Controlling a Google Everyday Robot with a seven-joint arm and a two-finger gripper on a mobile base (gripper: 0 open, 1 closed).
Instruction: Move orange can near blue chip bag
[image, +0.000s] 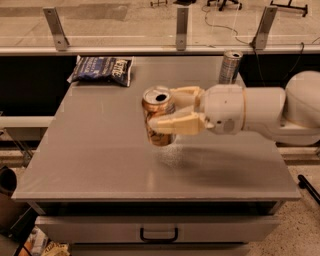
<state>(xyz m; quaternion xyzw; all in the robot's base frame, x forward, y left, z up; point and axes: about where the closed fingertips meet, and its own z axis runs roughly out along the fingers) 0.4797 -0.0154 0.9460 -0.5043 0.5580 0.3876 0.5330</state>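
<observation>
Lying to the far left of the held can, the blue chip bag (102, 70) sets the direction on which the coming move turns: straight back toward the far edge of the surface (95, 155). The orange can (158, 102) is found near the middle of the surface, enclosed by the gripper (161, 109), whose jaws are closed against the can's sides, one on the far side and one on the near side, so that the open top is left exposed. The can's long axis is kept roughly upright, with perhaps a slight lean. A soft shadow is cast on the surface below and a little to the right of the can, from which it is judged that the can is held clear of the surface, not resting on it. The arm is extended from the right, and the carry is expected to be a reach further up and back. The bag is laid flat, well apart from the can, and no object is seen on the stretch of surface between them. A slim silver can (230, 66) is stood at the far right, beyond the arm and off the likely path; it could be brushed only by the forearm, not by the jaws.
</observation>
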